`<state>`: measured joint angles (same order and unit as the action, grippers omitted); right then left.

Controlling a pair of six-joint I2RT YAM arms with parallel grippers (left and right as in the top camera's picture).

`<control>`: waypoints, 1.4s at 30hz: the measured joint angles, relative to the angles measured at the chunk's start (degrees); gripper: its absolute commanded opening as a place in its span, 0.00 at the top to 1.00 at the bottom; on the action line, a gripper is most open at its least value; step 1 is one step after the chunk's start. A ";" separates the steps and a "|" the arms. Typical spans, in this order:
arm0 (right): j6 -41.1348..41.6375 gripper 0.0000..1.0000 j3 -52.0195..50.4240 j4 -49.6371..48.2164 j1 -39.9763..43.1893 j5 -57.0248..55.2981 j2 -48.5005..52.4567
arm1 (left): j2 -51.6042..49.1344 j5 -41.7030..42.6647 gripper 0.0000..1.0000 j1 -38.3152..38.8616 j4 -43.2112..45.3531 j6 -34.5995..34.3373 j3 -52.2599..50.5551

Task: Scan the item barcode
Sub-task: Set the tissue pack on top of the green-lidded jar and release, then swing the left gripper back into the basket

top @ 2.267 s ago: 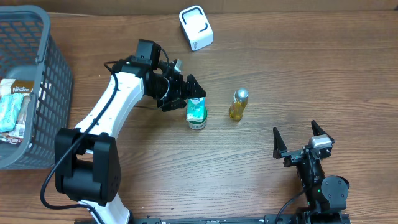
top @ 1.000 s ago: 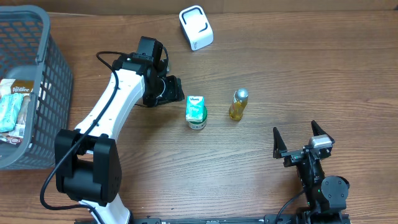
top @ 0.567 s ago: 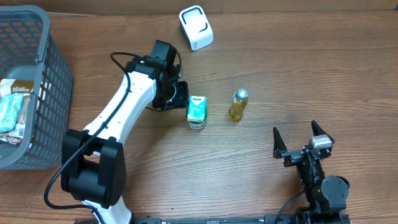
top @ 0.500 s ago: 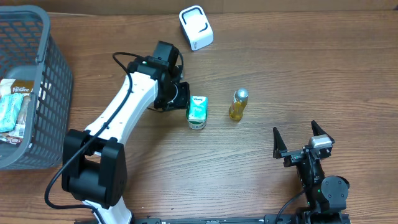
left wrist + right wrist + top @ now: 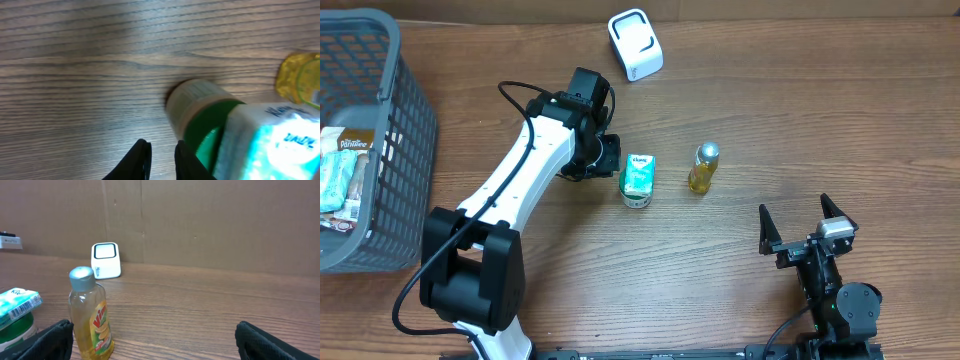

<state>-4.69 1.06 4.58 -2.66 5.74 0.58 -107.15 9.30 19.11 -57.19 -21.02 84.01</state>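
Back beside the carton [image 5: 637,176], left gripper [image 5: 161,152] looks nearly closed and empty only from its wrist; right gripper [image 5: 794,208] gapes.

Teal-white carton [image 5: 637,178] flat on a round tub (green top, seemingly), scanner [image 5: 635,44] well apart.

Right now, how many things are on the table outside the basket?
4: scanner at the back, teal carton on a round tub by the left gripper, bottle right of them.

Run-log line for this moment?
left tool: nearly shut, empty, beside carton | right tool: open, empty | bottle, scanner: untouched
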 measured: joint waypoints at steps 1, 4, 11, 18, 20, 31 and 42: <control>0.00 0.00 0.00 -0.02 0.00 0.00 0.00 | -0.22 -0.35 0.80 0.00 -0.04 0.00 0.00; 0.02 0.00 0.00 -0.02 0.00 -0.02 0.00 | -1.79 -0.94 0.80 0.00 -0.04 0.00 0.02; 0.00 0.00 0.00 -0.02 0.00 0.00 0.00 | -6.54 3.19 0.83 0.00 0.17 0.00 0.02; 0.00 0.00 0.00 -0.02 0.00 0.00 0.00 | -6.54 6.05 0.84 0.00 0.13 0.00 0.02; 0.00 0.00 0.00 0.00 0.00 0.00 0.00 | -6.54 6.93 0.84 0.00 0.13 0.00 0.04; 0.02 0.00 0.00 -0.02 0.00 -0.02 0.00 | -6.54 9.38 0.85 0.98 0.17 0.00 0.04; -0.02 0.00 0.00 -0.02 0.00 0.00 0.00 | -6.54 9.75 0.87 1.92 0.66 0.02 0.04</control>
<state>-4.71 1.06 4.56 -2.66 5.74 0.58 -113.69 19.05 21.04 -56.53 -20.99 84.05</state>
